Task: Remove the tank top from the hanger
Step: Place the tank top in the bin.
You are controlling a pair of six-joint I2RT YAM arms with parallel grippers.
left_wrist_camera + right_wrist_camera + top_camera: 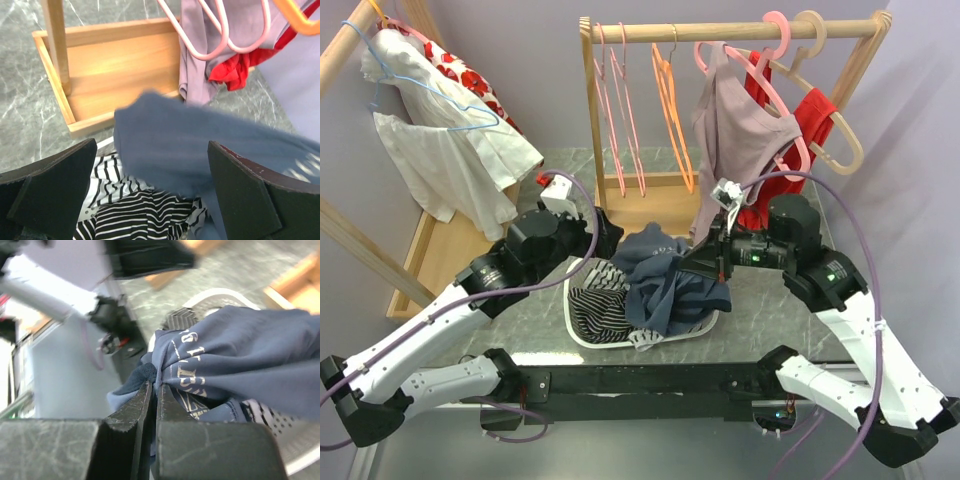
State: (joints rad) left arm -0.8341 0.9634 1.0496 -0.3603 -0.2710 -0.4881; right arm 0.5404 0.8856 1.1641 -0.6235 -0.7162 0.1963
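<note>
Top external: right tool (698, 264), reaching left, pinches blue garment (660, 288).

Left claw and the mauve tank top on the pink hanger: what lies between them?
A blurred blue-grey cloth garment lies between the open left claw and the mauve tank top, as the left wrist view shows.

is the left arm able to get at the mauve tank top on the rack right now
Probably yes: the left claw is open and faces the tank top, but the blue shirt pinched in the right claw hangs partly across the way.
</note>
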